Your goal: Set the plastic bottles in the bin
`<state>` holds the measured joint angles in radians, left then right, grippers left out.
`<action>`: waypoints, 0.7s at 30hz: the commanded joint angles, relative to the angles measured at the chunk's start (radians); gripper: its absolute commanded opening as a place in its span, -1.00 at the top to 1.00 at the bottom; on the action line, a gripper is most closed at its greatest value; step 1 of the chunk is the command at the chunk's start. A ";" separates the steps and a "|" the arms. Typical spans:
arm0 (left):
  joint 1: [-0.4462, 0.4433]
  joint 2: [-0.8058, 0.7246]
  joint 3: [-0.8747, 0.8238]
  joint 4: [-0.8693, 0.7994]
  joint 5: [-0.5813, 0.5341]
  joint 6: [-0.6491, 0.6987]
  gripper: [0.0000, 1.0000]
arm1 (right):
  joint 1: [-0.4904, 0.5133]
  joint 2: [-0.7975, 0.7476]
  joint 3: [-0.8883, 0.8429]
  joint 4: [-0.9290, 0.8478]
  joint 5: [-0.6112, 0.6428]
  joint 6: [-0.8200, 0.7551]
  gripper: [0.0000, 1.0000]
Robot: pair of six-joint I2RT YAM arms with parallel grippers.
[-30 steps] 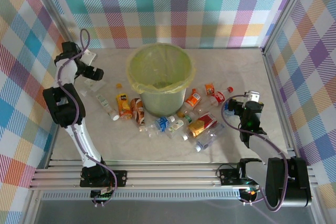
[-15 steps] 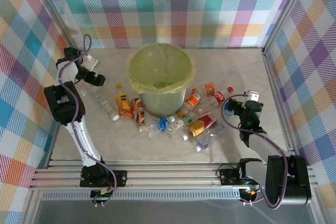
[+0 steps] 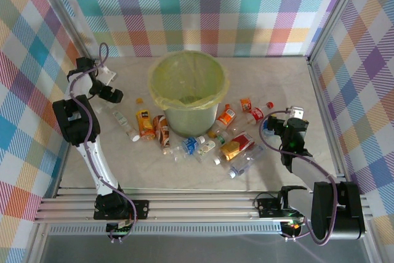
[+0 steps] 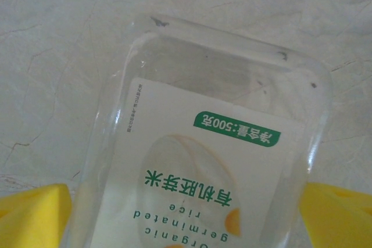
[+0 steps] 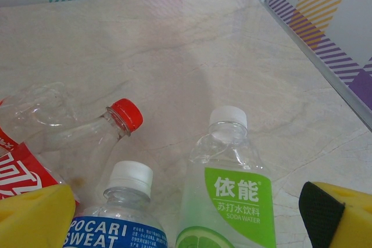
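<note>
1. Motion was nearly all on the left: over the last second the left gripper had lowered a little and was still moving. The right gripper barely moved.
2. The left gripper was spread fully and held nothing. Its yellow fingers sat either side of a clear rice container lying on the table. I couldn't tell if they touched it.
3. The right gripper was also wide open and empty, above a soda water bottle, a Pocari Sweat bottle and a red-capped bottle.
4. The plastic bottles lay scattered on the table around the near side of the bin, which stood upright mid-table.
5. My read: the left arm was lining up a pick, so closing looked next. With that heap still outside the bin, most of the job remained.
</note>
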<state>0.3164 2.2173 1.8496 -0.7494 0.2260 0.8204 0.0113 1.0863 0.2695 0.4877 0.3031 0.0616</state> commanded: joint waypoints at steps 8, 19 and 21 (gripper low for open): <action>-0.022 0.064 -0.005 0.037 -0.048 -0.040 -1.00 | -0.007 0.000 0.027 0.019 -0.004 -0.025 -0.99; -0.022 0.057 -0.007 0.094 -0.067 -0.144 -0.47 | -0.007 -0.018 0.027 0.011 -0.001 -0.024 -0.99; -0.021 0.049 -0.007 0.111 -0.071 -0.163 -0.34 | -0.007 -0.025 0.022 0.008 -0.002 -0.019 -0.99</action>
<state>0.3016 2.2807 1.8496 -0.6701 0.1699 0.6983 0.0113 1.0836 0.2695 0.4873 0.3031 0.0502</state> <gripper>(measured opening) 0.823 0.996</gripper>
